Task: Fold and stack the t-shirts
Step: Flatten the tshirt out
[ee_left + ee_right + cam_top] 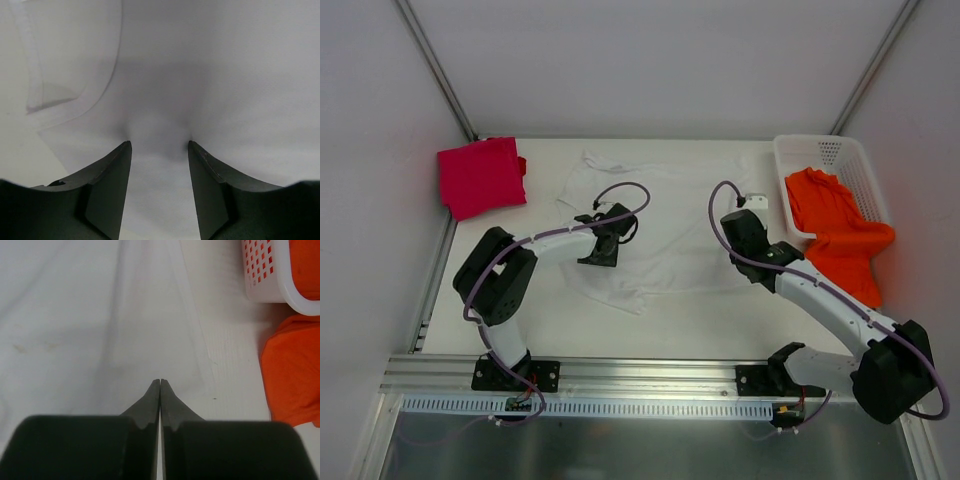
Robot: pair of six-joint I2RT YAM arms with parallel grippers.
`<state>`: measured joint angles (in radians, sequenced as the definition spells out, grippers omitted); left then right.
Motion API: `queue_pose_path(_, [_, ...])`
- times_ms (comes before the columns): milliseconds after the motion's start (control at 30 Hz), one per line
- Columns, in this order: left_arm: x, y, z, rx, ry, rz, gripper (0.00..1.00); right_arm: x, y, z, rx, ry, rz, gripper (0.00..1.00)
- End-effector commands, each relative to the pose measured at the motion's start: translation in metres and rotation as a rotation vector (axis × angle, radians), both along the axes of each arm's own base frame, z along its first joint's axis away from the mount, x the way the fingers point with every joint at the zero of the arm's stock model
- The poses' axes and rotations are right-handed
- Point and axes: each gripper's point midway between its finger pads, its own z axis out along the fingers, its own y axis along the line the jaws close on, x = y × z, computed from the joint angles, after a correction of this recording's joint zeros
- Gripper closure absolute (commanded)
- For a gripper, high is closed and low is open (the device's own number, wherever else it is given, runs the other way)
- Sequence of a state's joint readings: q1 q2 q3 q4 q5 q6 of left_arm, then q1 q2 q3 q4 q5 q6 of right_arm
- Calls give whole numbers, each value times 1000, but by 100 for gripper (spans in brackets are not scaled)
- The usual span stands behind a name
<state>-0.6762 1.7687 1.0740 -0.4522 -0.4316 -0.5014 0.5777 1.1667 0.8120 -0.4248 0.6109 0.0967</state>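
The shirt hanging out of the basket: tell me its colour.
The shirt is bright orange, clearest in the top external view.

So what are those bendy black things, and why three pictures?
They are two robot arms, each with a two-finger gripper. The big picture looks down from above; the other two come from cameras on the wrists. On the table lie a spread white t-shirt, a folded magenta t-shirt, and an orange t-shirt spilling from a white basket. The left gripper is open just above the white t-shirt. The right gripper is shut, near that shirt's edge; whether it caught cloth I cannot tell.
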Motion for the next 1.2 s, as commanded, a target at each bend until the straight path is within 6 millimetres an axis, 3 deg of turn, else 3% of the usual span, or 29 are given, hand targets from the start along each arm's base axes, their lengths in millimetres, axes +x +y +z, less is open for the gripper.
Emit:
queue_pose_path(0, [-26,66,-2,216,62,136,50,-7,-7,3,-12,-5,-17,99])
queue_pose_path(167, [-19,82,3,201,47,223,40,-11,-11,1,-26,4,-19,100])
queue_pose_path(267, [-14,90,14,219,4,261,11,-14,-14,0,-25,0,-22,100])
queue_pose_path(333, [-8,89,29,196,-44,277,1,-16,-15,-1,-21,-1,-26,99])
queue_pose_path(467, [1,72,71,102,-162,257,1,-18,-7,-8,23,11,-7,93])
queue_pose_path(567, [2,58,134,-3,-316,223,1,-19,2,-12,64,32,18,58])
queue_pose_path(600, [-6,60,140,-4,-313,218,1,-20,3,-12,71,34,21,34])
queue_pose_path(667, [-26,67,148,-66,-311,252,1,-23,3,-10,81,34,21,18])
queue_pose_path(800, [-78,76,114,-157,-181,291,1,-30,2,0,130,-12,21,14])
queue_pose_path(967, [-142,65,64,-298,-25,326,1,-38,4,-1,168,-11,40,14])
queue_pose_path(1167, [-188,66,16,-235,70,337,1,-48,-3,-4,178,-22,33,14])
